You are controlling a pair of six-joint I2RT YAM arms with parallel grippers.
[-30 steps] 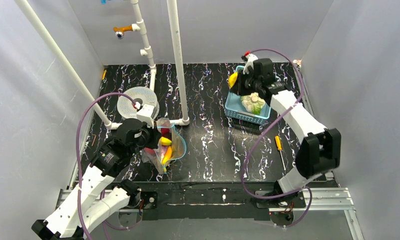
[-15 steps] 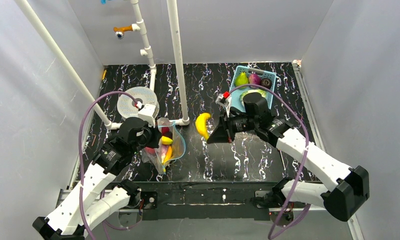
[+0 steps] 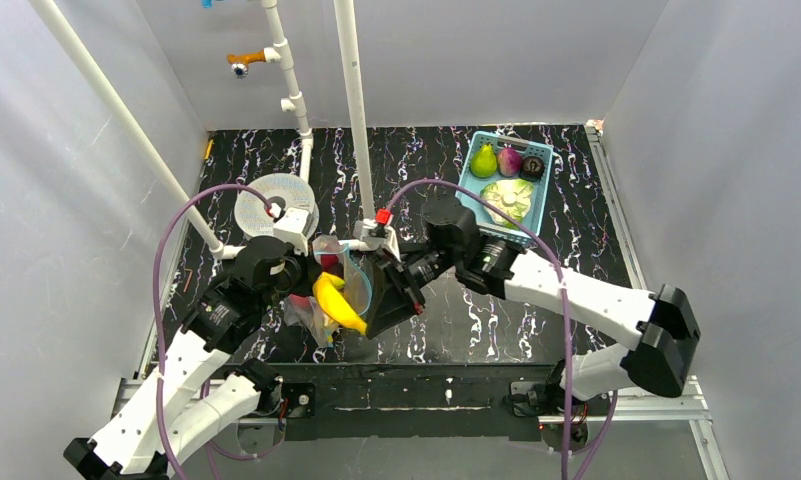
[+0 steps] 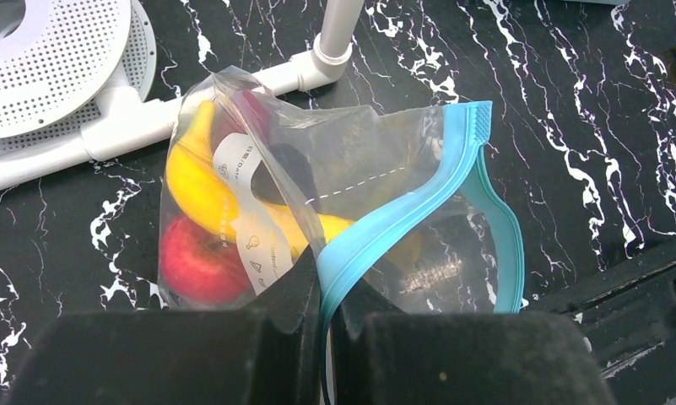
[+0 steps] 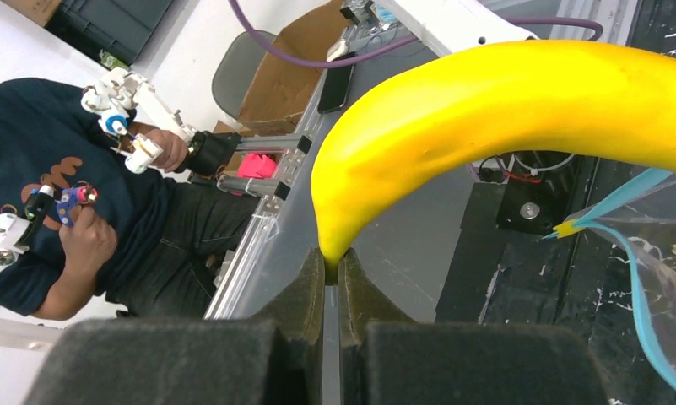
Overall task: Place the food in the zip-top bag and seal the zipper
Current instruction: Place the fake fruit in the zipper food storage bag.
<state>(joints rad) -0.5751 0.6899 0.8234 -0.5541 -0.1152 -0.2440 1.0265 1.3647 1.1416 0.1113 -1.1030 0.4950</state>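
Observation:
The clear zip-top bag (image 4: 351,169) stands open on the black table, with a yellow banana (image 4: 195,186) and a red apple (image 4: 195,261) inside. My left gripper (image 4: 326,295) is shut on its light-blue zipper (image 4: 402,215) and holds the mouth open; it shows in the top view too (image 3: 306,278). My right gripper (image 5: 331,266) is shut on the tip of another yellow banana (image 5: 486,101). In the top view this banana (image 3: 336,303) hangs at the bag's mouth (image 3: 354,285), with my right gripper (image 3: 371,318) beside it.
A light-blue basket (image 3: 546,185) at the back right holds a green pear (image 3: 484,160), a magenta piece (image 3: 510,160) and other toys. White pipes (image 3: 354,110) and a white perforated disc (image 3: 266,200) stand behind the bag.
My right arm carried the banana from the basket leftward across the table to the bag's mouth. My left gripper kept holding the zipper.

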